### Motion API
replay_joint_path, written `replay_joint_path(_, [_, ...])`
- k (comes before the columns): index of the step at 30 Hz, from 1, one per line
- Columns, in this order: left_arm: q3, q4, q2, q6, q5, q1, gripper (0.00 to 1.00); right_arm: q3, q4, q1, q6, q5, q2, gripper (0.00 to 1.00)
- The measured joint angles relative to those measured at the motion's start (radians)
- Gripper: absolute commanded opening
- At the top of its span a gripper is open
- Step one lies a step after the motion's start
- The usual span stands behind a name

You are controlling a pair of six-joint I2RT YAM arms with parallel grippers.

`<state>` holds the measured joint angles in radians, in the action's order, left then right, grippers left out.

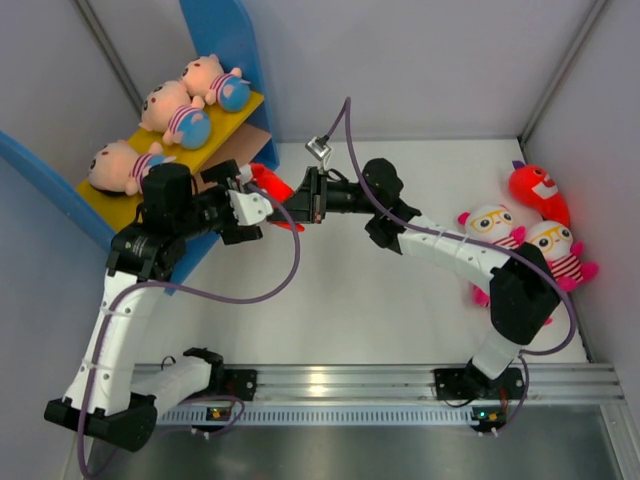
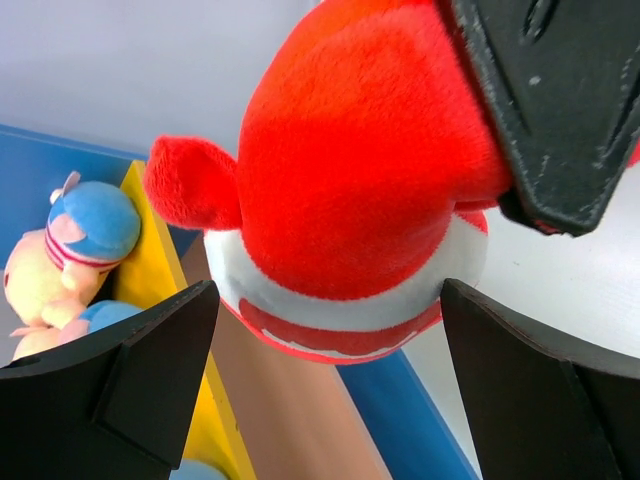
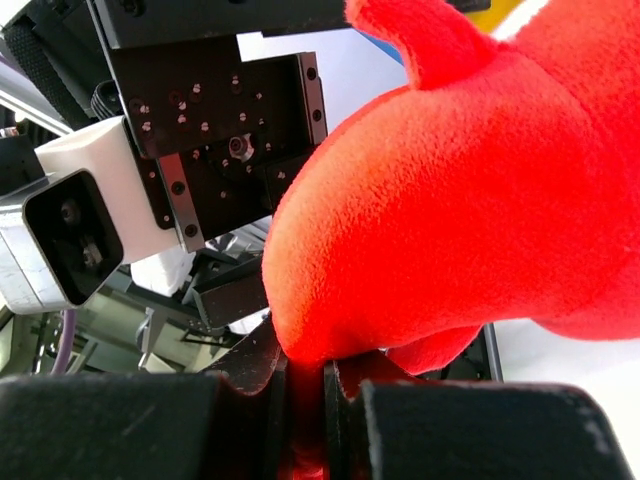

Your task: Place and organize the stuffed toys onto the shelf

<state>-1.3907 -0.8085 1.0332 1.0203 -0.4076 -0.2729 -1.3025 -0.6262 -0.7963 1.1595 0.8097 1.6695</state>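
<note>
A bright red creature hangs in the air just right of the shelf. My right gripper is shut on a fold of its red plush, pinched between the jaws. My left gripper is open. Its fingers stand wide apart on either side of the creature's white-banded end, not touching it. Three peach dolls lie on the yellow upper board. The tan lower board shows below the creature.
A second red creature and two white owls with yellow glasses lie against the right wall. The blue side panel stands left of my left arm. A purple cable loops between the arms.
</note>
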Motion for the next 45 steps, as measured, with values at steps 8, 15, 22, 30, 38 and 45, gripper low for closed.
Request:
replay_joint_path(8, [-0.008, 0.003, 0.09, 0.008, -0.078, -0.002, 0.61, 0.0, 0.009, -0.004, -0.001, -0.003, 0.0, 0.0])
replay_joint_path(15, [-0.008, 0.005, 0.119, 0.028, -0.127, -0.003, 0.0, 0.0, 0.015, -0.004, 0.0, -0.003, 0.0, 0.0])
replay_joint_path(22, [-0.01, 0.0, 0.157, 0.098, 0.002, -0.004, 0.0, 0.092, 0.1, 0.039, -0.065, -0.018, -0.048, 0.76])
replay_joint_path(30, [0.011, -0.01, 0.321, 0.284, 0.268, -0.004, 0.0, 0.122, 0.689, 0.163, -0.588, -0.406, -0.309, 0.86])
replay_joint_path(38, [0.104, -0.031, 0.299, 0.459, 0.43, -0.039, 0.0, 0.048, 0.737, 0.168, -0.836, -0.336, -0.233, 0.61])
replay_joint_path(45, [0.354, -0.07, 0.159, 0.714, 0.611, -0.116, 0.0, -0.159, 0.74, 0.198, -0.792, -0.284, 0.055, 0.63])
